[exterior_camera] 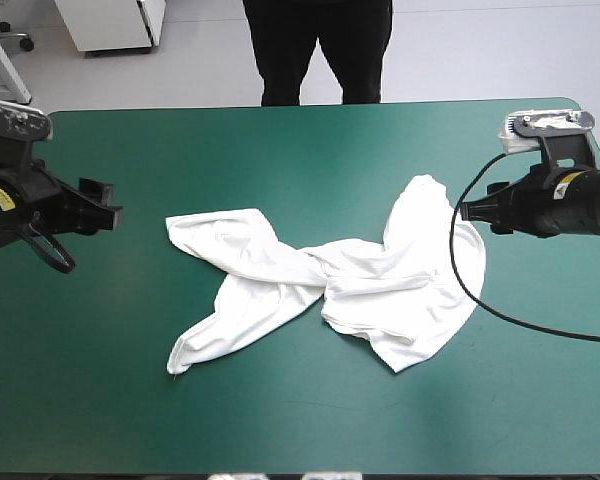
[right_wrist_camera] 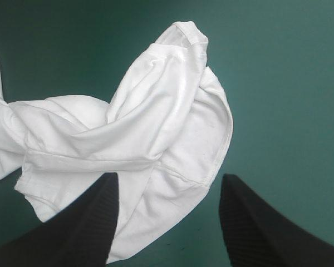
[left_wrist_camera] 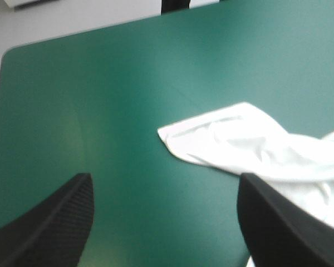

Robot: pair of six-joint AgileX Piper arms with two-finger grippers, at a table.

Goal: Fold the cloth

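The white T-shirt lies crumpled and twisted across the middle of the teal-green table. One arm of cloth reaches toward the left side, another toward the front left, and a wider bunch sits at the right. My left gripper hovers open at the table's left, apart from the T-shirt's left end, which lies ahead of its fingers. My right gripper hangs open over the T-shirt's right edge. The T-shirt spreads ahead of and under its fingers.
Bare teal-green cover runs along the far side, and more lies along the near edge.
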